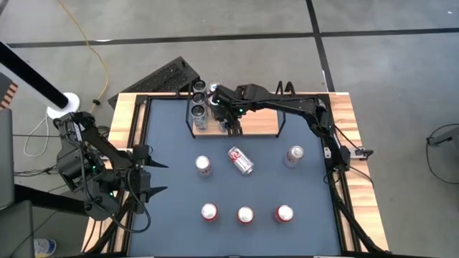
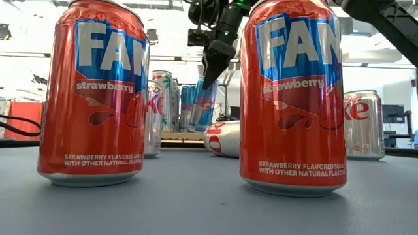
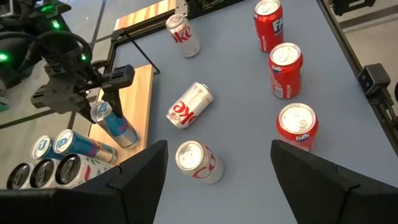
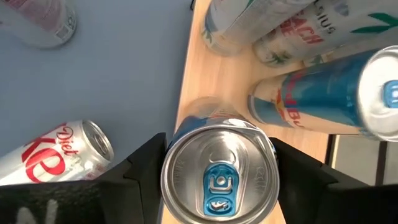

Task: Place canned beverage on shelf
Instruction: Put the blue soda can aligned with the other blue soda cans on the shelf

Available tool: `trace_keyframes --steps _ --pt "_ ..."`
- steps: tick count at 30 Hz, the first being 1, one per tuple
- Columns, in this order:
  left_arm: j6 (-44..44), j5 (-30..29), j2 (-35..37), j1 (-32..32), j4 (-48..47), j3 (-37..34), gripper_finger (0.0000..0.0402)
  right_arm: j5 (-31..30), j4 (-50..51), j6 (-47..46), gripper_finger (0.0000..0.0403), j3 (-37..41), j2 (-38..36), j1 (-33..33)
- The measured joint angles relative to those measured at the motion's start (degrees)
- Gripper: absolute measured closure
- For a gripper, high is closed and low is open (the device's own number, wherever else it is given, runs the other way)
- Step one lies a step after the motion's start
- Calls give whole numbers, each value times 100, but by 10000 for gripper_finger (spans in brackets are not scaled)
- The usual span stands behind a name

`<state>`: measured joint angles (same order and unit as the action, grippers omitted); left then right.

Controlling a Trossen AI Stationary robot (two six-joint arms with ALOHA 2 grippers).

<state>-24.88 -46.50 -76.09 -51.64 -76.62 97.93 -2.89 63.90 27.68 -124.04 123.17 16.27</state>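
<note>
2 arms over the blue bench top (image 1: pixel 172 179): right arm reaches from the right edge across to the shelf (image 1: pixel 262 123) at the far edge; left arm waits at the left edge, left gripper (image 1: pixel 152 178) part open and holding nothing, its fingers (image 3: pixel 140 171) bare over the mat. Shelf is a light-wood board with black rod uprights; its left end already carries slim cans (image 1: pixel 198 92) packed together. Right gripper (image 1: pixel 217 102) is above a blue slim can (image 3: pixel 115 123) on the shelf's near edge, just beside those cans; that can is tilted, its base on the wood. Right wrist view shows the silver lid (image 4: pixel 219 179) between both fingers (image 4: pixel 138 171), which stand around the can; can't tell whether they touch it. Loose on the bench: 3 red Fanta cans (image 1: pixel 245 214) upright in a row near the front edge, 1 Diet Coke can (image 1: pixel 241 160) lying on its side mid-bench, 1 upright Coke can (image 1: pixel 204 165) left of it, 1 upright silver can (image 1: pixel 294 155) to its right.
</note>
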Motion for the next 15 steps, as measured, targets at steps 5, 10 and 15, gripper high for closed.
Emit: trace_keyframes --steps 5,10,15 --pt "0 0 0 0 0 0 127 -5 15 24 157 -322 0 0" --pt "2 2 0 0 0 0 127 13 48 20 157 -580 -2 28" --pt "2 17 0 0 -2 0 127 539 419 -254 157 -586 -2 159"
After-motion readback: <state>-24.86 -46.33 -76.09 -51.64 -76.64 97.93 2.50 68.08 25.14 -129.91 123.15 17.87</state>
